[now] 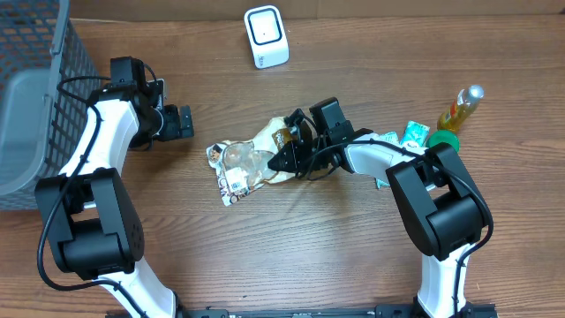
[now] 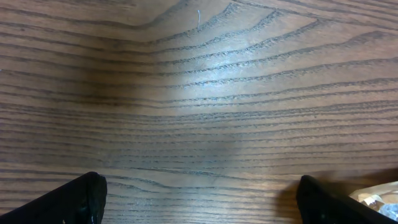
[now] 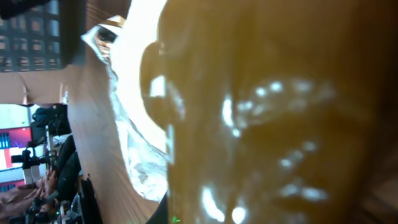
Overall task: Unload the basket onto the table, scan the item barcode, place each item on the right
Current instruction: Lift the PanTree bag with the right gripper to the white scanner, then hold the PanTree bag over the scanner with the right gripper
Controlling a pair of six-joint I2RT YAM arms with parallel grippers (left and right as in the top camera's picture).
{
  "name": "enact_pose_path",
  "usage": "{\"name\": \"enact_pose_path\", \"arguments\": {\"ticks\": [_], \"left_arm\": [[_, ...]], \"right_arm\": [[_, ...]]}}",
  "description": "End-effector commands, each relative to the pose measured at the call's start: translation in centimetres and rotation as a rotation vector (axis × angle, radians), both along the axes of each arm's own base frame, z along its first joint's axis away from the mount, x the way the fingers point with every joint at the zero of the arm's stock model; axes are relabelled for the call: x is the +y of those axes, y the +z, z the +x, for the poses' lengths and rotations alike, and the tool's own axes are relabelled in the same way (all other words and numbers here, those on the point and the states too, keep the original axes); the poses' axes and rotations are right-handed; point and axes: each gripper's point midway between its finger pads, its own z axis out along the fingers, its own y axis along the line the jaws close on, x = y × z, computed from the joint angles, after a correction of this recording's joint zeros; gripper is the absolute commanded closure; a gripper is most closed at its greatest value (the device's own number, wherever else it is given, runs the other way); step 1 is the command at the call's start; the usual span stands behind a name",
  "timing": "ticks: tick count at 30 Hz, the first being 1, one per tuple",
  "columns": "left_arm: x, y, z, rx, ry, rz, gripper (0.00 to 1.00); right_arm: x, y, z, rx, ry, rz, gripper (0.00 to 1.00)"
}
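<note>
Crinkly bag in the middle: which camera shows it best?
Overhead: the whole crinkly bag lies on the table, its end in the right gripper. Right wrist gives a blurry close-up; left wrist catches only a corner.

1. The left arm [image 1: 88, 146] and right arm [image 1: 375, 159] match: smooth white shells with rounded edges.
2. Bulky black housings [image 1: 88, 225] form the joints. The biggest are boxy, with rounded corners and thin seam lines.
3. Thin black cables [image 1: 58, 181] loop along the outside of each arm, from housing to housing.
4. The left gripper [image 1: 185, 122] is black and blocky behind a black wrist unit. Its fingers [image 2: 78, 199] are matte black with rounded tips.
5. The right gripper [image 1: 284, 157] is also black, angular, and narrows to a wedge.
6. Both arms rise from a black rail [image 1: 291, 311].
</note>
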Motion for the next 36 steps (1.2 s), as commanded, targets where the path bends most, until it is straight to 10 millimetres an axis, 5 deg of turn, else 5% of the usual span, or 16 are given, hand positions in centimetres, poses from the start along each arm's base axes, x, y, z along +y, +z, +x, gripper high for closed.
{"name": "enact_pose_path", "arguments": {"ticks": [1, 7, 14, 22, 25, 31, 36], "left_arm": [[0.1, -0.1, 0.4, -0.004, -0.017, 0.014, 0.0], [0.1, -0.1, 0.4, -0.004, -0.017, 0.014, 0.0], [0.1, -0.1, 0.4, -0.004, -0.017, 0.014, 0.0], [0.1, -0.1, 0.4, -0.004, -0.017, 0.014, 0.0], [0.1, -0.1, 0.4, -0.004, -0.017, 0.014, 0.0], [0.1, -0.1, 0.4, -0.004, -0.017, 0.014, 0.0], [0.1, -0.1, 0.4, -0.004, -0.017, 0.014, 0.0]], "right_arm": [[-0.5, -1.0, -0.3, -0.008, 0.007, -0.042, 0.96], [-2.0, 2.0, 1.2, -0.145, 0.053, -0.143, 0.96], [-4.5, 13.1, 6.0, -0.455, 0.03, -0.377, 0.97], [-6.3, 27.5, 8.2, -0.747, 0.053, -0.495, 0.97], [-6.4, 30.8, 8.5, -0.865, 0.065, -0.525, 0.97], [-5.0, 31.7, 10.3, -1.07, 0.158, -0.617, 0.97], [-3.1, 29.3, 12.3, -1.176, 0.287, -0.713, 0.97]]}}
